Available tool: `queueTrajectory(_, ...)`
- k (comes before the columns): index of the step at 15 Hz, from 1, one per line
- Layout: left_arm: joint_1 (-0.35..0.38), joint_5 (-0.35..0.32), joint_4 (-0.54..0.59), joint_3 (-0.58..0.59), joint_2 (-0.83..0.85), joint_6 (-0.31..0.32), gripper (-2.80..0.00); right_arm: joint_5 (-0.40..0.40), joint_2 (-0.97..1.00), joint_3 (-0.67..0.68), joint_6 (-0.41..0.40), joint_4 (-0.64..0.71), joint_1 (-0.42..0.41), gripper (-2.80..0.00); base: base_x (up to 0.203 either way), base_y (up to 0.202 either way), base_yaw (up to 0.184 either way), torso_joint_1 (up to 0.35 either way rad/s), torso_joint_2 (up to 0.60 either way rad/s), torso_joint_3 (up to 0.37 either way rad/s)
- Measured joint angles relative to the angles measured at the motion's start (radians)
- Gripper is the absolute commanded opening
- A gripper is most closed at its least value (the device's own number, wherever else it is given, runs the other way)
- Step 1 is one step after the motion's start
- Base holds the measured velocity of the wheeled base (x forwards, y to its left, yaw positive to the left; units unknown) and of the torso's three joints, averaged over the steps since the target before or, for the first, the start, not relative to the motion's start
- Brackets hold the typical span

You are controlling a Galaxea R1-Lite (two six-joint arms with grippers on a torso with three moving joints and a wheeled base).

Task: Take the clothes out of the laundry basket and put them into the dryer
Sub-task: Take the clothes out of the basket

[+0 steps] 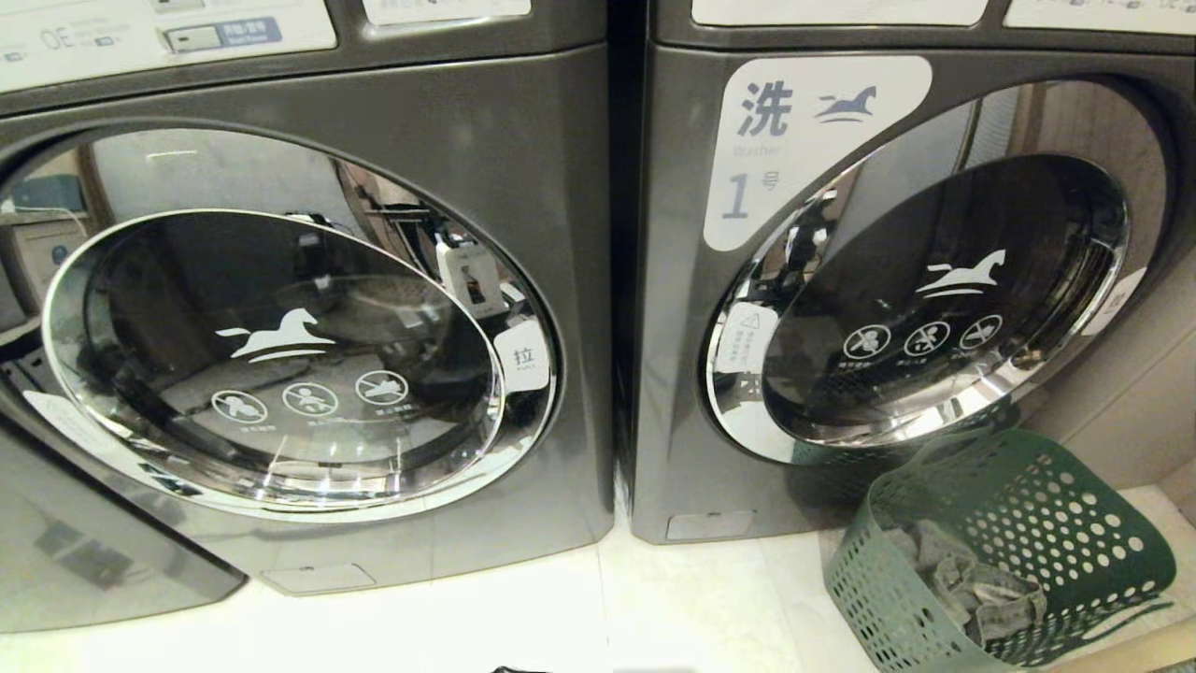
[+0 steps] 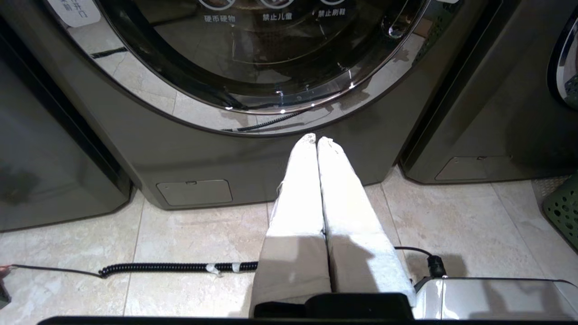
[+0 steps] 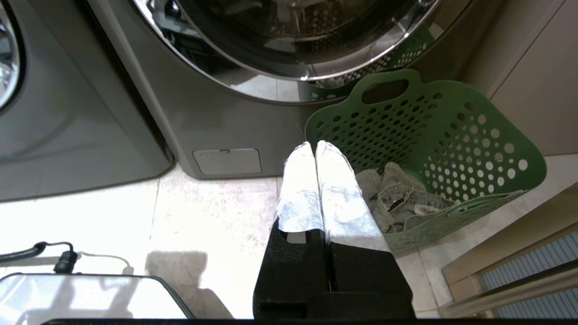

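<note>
**Grasp Planning: Clothes in the Laundry Basket**

The right gripper (image 3: 314, 145) hangs above the floor with its taped fingers pressed together and nothing between them. The left gripper (image 2: 316, 139) hangs likewise, its fingers together and empty, pointing at the lower front panel of the left machine (image 2: 253, 158).

The laundry basket (image 3: 451, 135) stands on the tiled floor (image 3: 216, 212) just beyond the right gripper's fingertips and to one side of them, against the front of the right machine (image 3: 216, 117). The clothes (image 3: 402, 198) lie in the bottom of the basket as a crumpled grey heap, near the right gripper and well apart from the left one.

Handling judgement: the clothes appear soft, light and limp. They will drape and stretch when lifted, and a piece may trail over the rim or drag a neighbour with it. A raised fold or ridge near the top of the heap gives the best hold; a pinch there should gather enough fabric to prevent slipping. The basket walls are perforated and look flexible, so the fingers should enter from above, clear of the rim.

Both round doors (image 1: 280, 365) (image 1: 944, 299) appear closed in the head view, so one likely needs opening before loading.
</note>
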Motion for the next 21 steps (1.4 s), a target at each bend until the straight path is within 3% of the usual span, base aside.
queueTrajectory(21,0.0,0.0,0.0,0.0,0.0,0.003,-2.8,0.001,0.0,0.0,-0.013,-0.002,0.0,-2.8,0.0,0.0,0.0,0.002,0.0,-0.195)
